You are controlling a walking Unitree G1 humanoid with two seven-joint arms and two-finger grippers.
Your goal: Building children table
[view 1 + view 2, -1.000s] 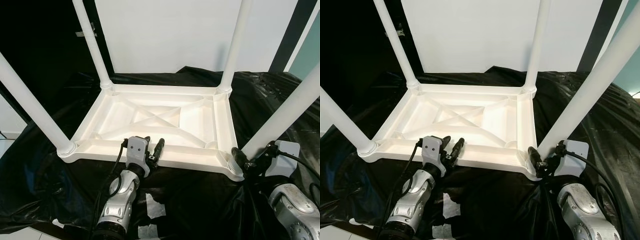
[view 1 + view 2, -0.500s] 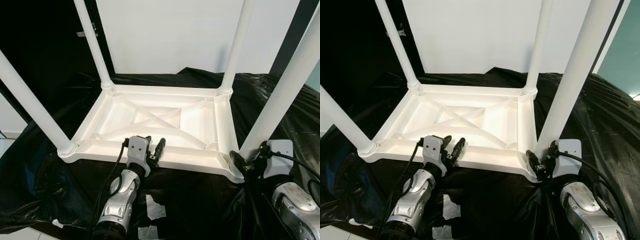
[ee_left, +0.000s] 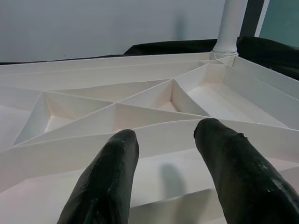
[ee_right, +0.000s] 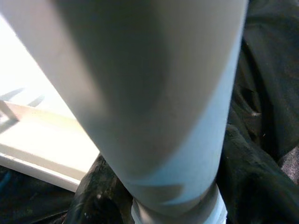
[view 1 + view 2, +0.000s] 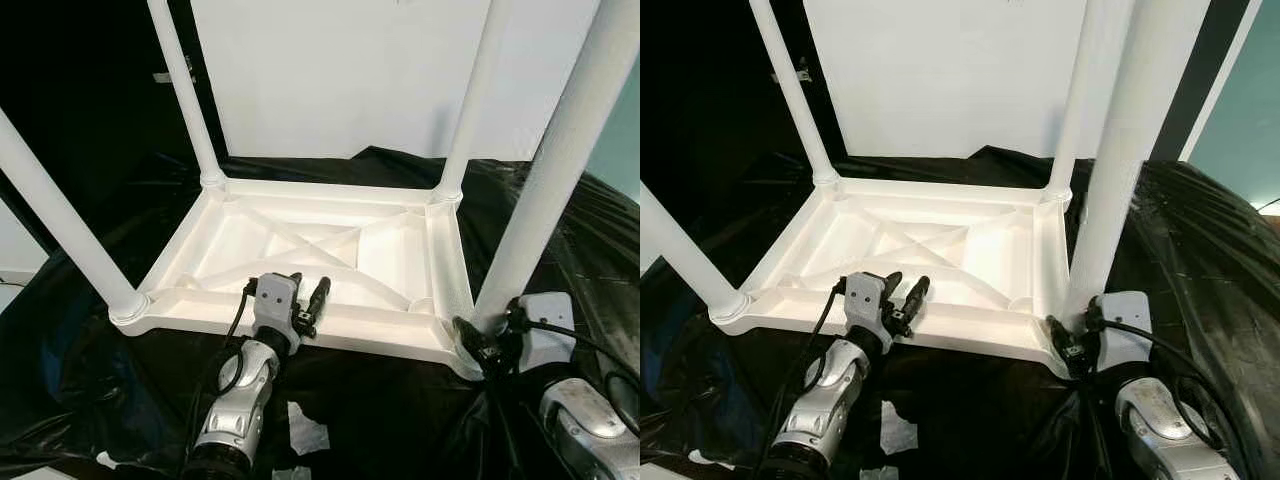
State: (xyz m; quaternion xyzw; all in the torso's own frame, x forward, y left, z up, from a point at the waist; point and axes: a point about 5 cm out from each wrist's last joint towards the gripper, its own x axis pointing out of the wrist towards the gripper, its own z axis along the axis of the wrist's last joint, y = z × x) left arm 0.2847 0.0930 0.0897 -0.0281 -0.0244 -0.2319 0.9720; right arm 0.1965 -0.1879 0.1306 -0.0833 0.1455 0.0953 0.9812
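Observation:
A white children's table [image 5: 390,345] lies upside down on a black sheet, its ribbed underside facing up. Three legs stand in its corners: far left [image 5: 185,90], far right [image 5: 470,100] and near left [image 5: 60,220]. The near right leg [image 5: 550,170] rises almost upright from its corner socket. My right gripper [image 5: 482,342] is shut on this leg's base, and the right wrist view has a black finger [image 4: 100,191] on either side of the leg [image 4: 154,93]. My left gripper [image 5: 305,295] is open, hovering over the table's near rim [image 3: 154,140] with nothing between its fingers.
The black plastic sheet [image 5: 400,420] covers the floor around the table and bunches up on the right. White scraps [image 5: 305,430] lie on it near my left arm. A white wall [image 5: 340,70] stands behind, and a dark opening is at the far left.
The near right leg has swung from leaning far to the right to almost upright, with my right gripper staying on its base. The left gripper has not moved.

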